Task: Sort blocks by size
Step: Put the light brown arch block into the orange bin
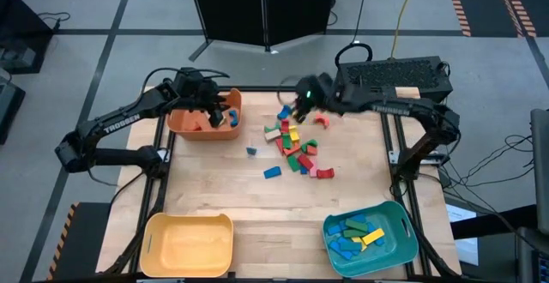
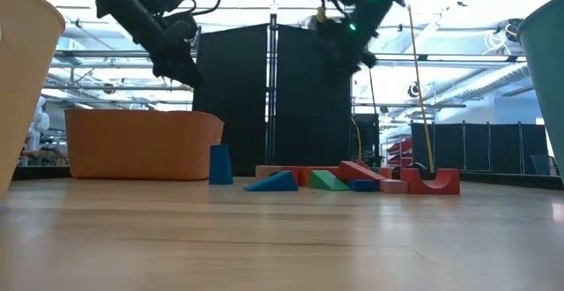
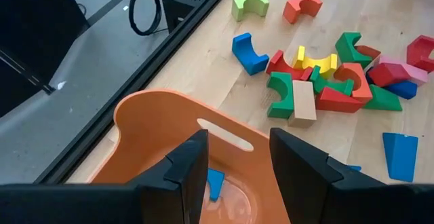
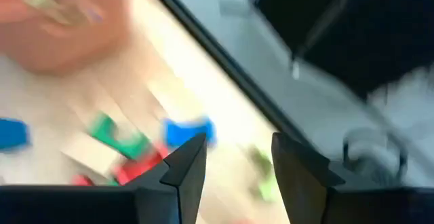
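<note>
Several painted blocks point(image 1: 292, 146) lie in a loose pile on the wooden table, right of the orange bin point(image 1: 184, 124). My left gripper point(image 3: 237, 142) hovers open over that bin, nothing between its fingers; a blue block point(image 3: 215, 183) lies on the bin's floor below it. My right gripper point(image 4: 237, 146) hangs open above the pile's far end point(image 1: 296, 103), clear of the blocks; its own view is blurred. A blue arch point(image 3: 249, 53), a green arch point(image 3: 249, 5) and a red arch point(image 3: 303, 7) rest apart from the pile.
A yellow bin point(image 1: 189, 244) stands at the near left. At the near right, a teal bin point(image 1: 396, 247) holds blue and yellow blocks. A blue wedge point(image 1: 272, 172) and a small blue block point(image 1: 251, 151) lie alone toward the table's middle. Bare wood lies between pile and near bins.
</note>
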`<action>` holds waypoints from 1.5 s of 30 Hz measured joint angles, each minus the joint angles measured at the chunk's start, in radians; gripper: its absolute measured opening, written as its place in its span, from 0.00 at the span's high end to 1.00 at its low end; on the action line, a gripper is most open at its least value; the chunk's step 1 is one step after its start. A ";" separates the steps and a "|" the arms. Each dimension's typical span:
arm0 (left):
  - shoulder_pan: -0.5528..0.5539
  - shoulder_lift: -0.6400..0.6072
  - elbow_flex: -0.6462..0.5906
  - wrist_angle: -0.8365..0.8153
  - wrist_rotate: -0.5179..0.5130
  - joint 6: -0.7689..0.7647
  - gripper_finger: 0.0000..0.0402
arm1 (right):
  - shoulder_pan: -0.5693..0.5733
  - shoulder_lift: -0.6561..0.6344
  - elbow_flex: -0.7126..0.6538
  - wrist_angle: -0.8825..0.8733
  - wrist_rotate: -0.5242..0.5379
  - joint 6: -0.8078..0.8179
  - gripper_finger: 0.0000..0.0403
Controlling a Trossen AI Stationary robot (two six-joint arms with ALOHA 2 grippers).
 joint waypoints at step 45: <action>-0.008 0.000 0.000 0.008 0.004 0.055 0.61 | -0.195 0.813 0.998 -0.994 -0.144 0.047 0.61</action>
